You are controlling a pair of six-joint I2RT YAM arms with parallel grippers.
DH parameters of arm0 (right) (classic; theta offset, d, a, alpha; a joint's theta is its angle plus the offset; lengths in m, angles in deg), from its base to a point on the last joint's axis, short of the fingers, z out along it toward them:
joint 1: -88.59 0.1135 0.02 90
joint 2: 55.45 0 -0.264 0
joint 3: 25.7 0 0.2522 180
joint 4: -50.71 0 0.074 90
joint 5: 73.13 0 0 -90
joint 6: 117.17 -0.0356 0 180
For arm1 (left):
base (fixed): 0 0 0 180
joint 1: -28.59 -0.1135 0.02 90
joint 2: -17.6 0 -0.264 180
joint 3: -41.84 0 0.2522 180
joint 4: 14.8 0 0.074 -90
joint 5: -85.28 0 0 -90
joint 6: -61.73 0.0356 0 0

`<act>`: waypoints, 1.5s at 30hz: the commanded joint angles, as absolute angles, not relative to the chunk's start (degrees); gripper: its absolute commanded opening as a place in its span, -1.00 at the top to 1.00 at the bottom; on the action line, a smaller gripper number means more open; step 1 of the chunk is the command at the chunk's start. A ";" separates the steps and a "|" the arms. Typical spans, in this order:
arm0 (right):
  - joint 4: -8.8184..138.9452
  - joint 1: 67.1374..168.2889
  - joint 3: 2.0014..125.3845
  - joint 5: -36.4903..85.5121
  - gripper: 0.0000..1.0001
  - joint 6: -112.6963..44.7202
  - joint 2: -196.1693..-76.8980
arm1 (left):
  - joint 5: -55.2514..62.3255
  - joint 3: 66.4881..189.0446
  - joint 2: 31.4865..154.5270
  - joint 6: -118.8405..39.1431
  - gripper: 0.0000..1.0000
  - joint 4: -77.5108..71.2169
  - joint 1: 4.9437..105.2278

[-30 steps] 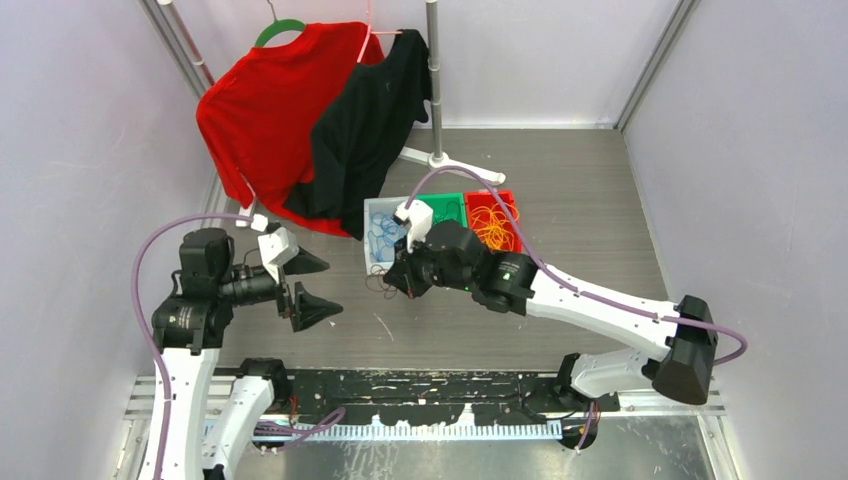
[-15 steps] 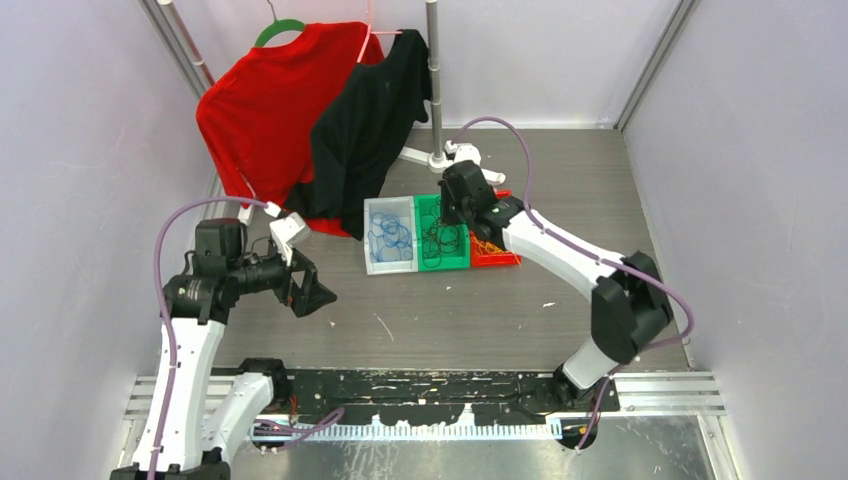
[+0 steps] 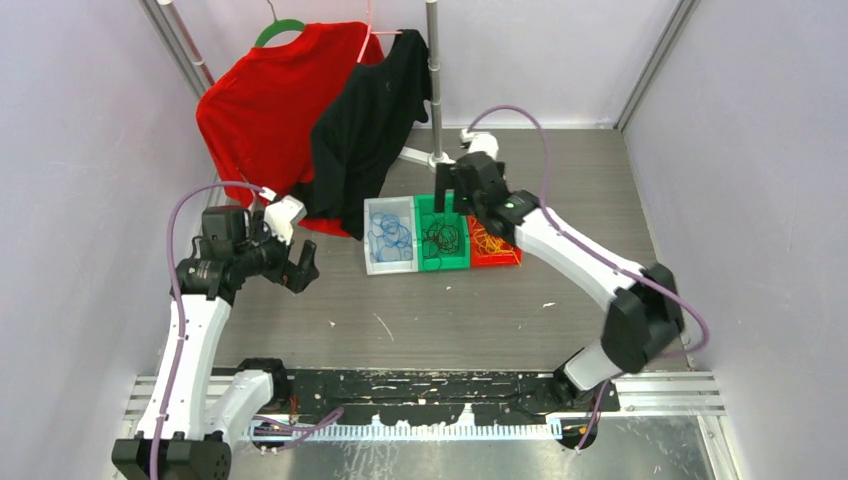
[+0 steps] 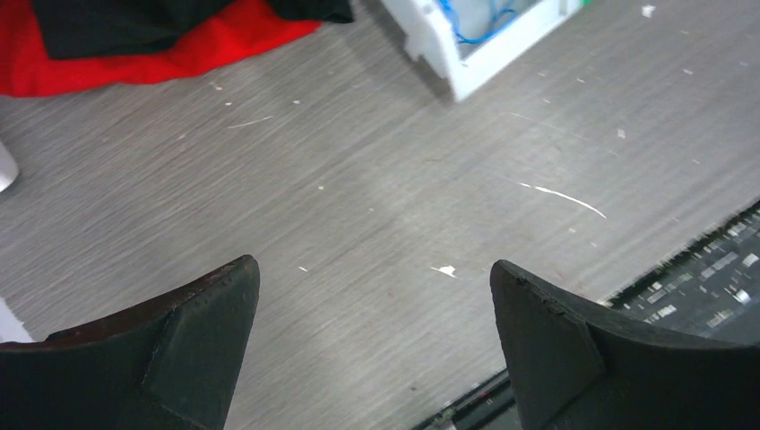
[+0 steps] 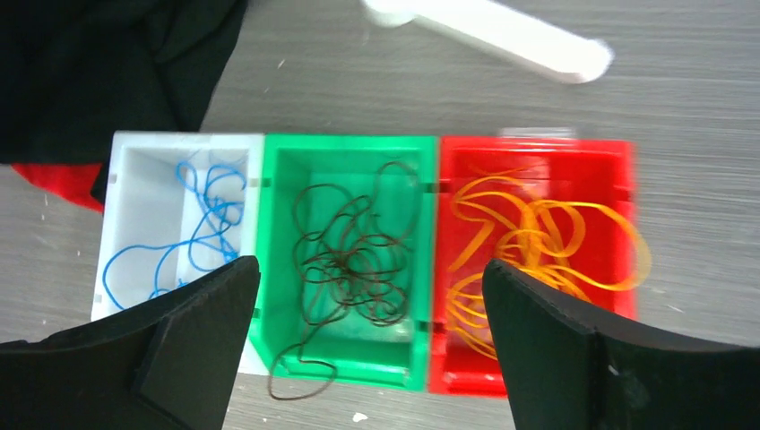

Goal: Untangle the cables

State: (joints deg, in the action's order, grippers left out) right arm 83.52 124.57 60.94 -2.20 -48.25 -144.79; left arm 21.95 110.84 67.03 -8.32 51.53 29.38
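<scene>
While the right hand (image 5: pixel 369 263) and left hand (image 4: pixel 375 263) gape, the cables (image 5: pixel 531 236) lie below the right.

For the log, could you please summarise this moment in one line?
left gripper: open | right gripper: open, above green bin | blue cables: white bin | dark cables: green bin | orange cables: red bin

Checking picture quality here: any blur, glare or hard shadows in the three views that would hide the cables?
Top external: evenly lit, soft shadows, no glare, sharp, though the cables are small. Right wrist: slight smear along the red bin and the white stand foot; strands traceable. Left wrist: grey surface crisp, white bin corner slightly soft.
</scene>
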 commanded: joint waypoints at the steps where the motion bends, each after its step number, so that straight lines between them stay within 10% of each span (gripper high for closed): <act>1: 83.80 120.10 54.75 -11.42 -1.00 -48.33 -130.25 | 17.81 106.85 69.61 -10.37 -0.99 36.82 26.59; 9: 82.06 108.36 34.01 -39.51 -1.00 -56.72 -113.39 | 18.97 93.49 78.00 -17.84 -0.99 9.32 19.92; 16: 40.32 106.46 7.22 -53.01 -1.00 -42.14 -107.45 | 20.89 76.67 82.43 -26.43 -0.99 -29.96 19.75; 33: 7.85 97.05 5.54 -22.64 -1.00 -35.36 -140.56 | 16.27 67.63 111.77 -31.86 -0.99 -79.83 22.87; 45: 5.17 94.04 5.69 -13.32 -1.00 -34.81 -144.62 | 5.07 75.59 106.40 -30.80 -0.99 -56.24 26.06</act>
State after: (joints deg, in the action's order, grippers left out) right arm 7.78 95.02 3.76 -15.84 -35.03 -145.84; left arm 12.38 74.93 107.77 -30.40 -56.37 25.71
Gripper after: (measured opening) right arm 0.999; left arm 0.994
